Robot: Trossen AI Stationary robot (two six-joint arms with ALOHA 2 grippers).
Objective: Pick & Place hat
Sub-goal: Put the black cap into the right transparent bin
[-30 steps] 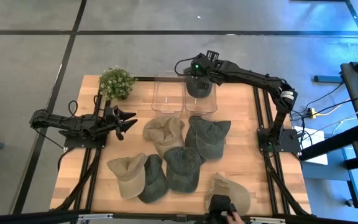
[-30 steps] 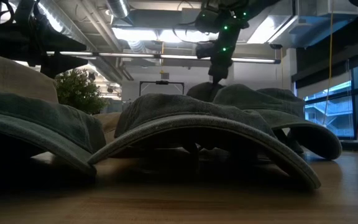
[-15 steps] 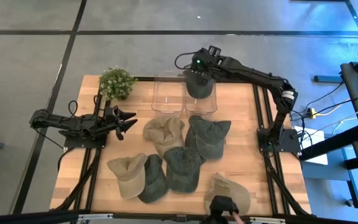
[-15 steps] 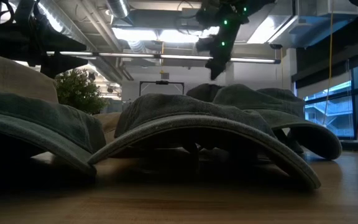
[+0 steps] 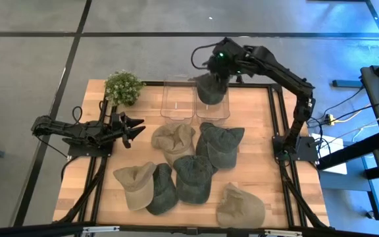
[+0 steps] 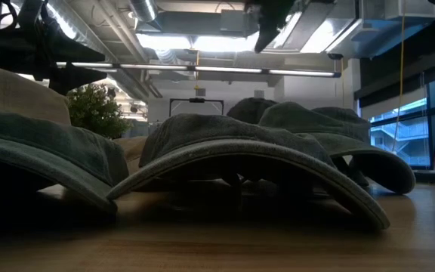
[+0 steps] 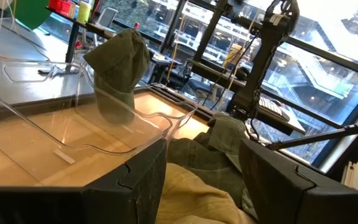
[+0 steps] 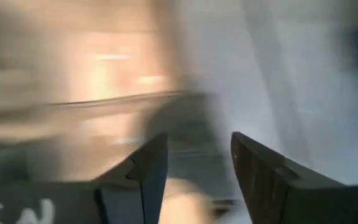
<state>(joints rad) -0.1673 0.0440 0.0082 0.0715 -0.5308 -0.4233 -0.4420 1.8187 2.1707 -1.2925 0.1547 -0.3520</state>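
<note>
A dark green hat sits in the right-hand clear bin. In the left wrist view the hat stands up inside the bin with its lower part on the floor. My right gripper hangs open above the hat and the bin's far side, touching nothing. It is high at the top of the low view, and nothing lies between its fingers in its own view. My left gripper waits open near the table's left side, pointing right.
An empty clear bin stands left of the filled one. Several loose hats lie mid-table: tan ones and dark green ones. A potted plant stands at the far left corner.
My right gripper has risen from the dark green hat in the bin and drawn back toward the table's far edge. The hat has stayed in the bin. A person's hand at the near edge by the tan hat has gone out of view.
</note>
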